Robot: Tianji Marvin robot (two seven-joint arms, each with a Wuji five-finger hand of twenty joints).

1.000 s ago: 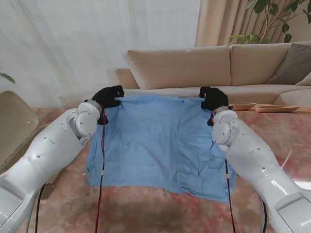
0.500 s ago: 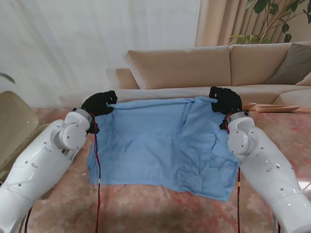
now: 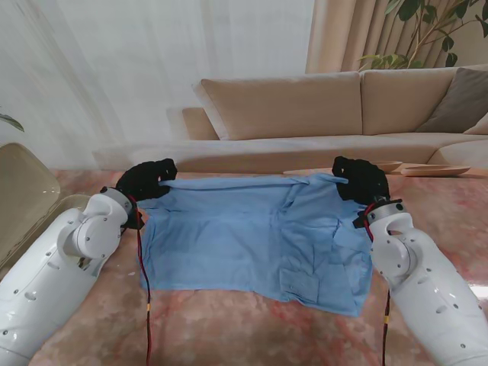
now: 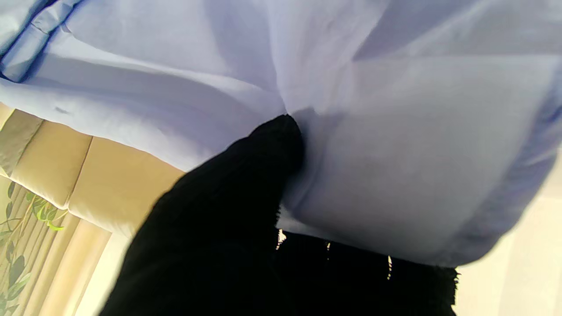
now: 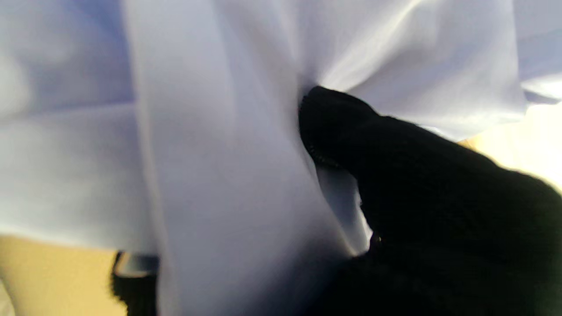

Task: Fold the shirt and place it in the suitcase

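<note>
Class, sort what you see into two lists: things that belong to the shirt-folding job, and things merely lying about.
Job: blue shirt, left hand and right hand, each gripping a far corner.

Lying about: beige sofa, wooden dishes, plant. A suitcase is partly in view.

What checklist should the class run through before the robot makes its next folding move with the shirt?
1. Left hand grips the shirt corner: ok.
2. Right hand grips the other far corner: ok.
3. Far edge taut between the hands: ok.
4. Near edge lies flat on the table: not ok, rumpled at the near right.
5. Suitcase in view: ok, partly visible.
</note>
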